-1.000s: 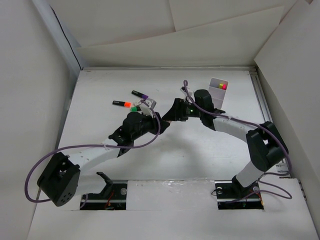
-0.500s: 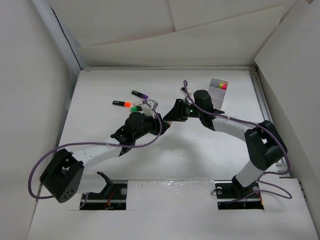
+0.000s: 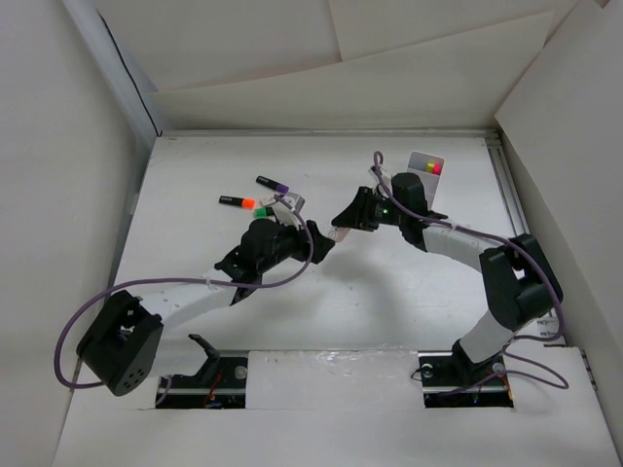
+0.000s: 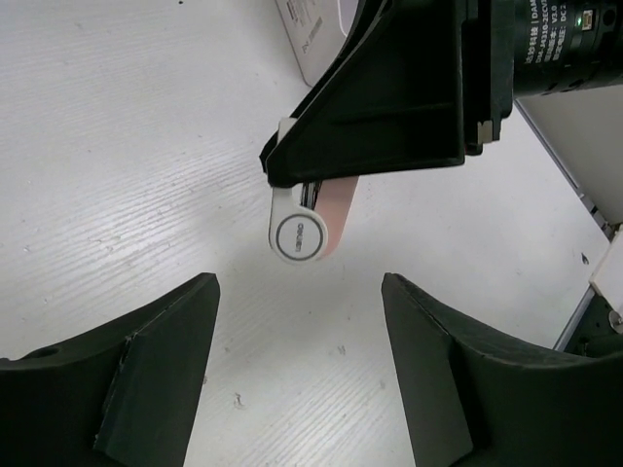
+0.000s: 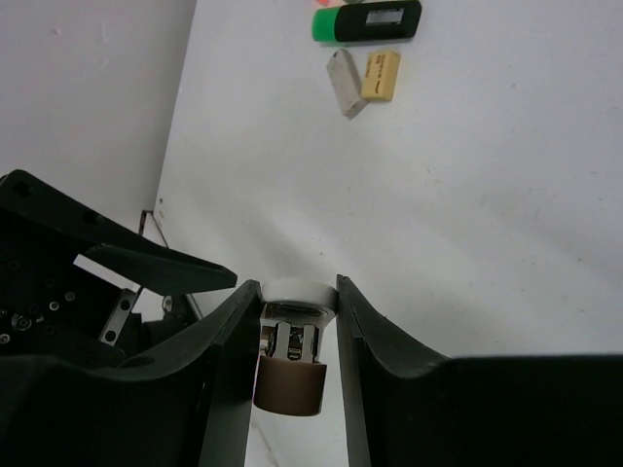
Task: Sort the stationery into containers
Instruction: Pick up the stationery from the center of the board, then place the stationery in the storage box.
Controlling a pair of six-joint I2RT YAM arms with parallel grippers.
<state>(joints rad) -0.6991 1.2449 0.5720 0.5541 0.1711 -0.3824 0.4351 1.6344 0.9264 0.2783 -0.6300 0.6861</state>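
Now transfer step, I'd judge: right end effector (image 5: 292,294) clenched on white-capped piece (image 5: 288,377), left end effector (image 4: 297,284) open, empty. Next: carry piece to box (image 3: 421,161), release over a compartment.

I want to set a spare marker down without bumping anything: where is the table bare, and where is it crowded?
Bare: the near strip of table between both arms and their bases, and the far strip along the back wall. Crowded: mid-table, where the markers, the open left gripper and the right gripper, gripping a small piece, meet well left of the white box.
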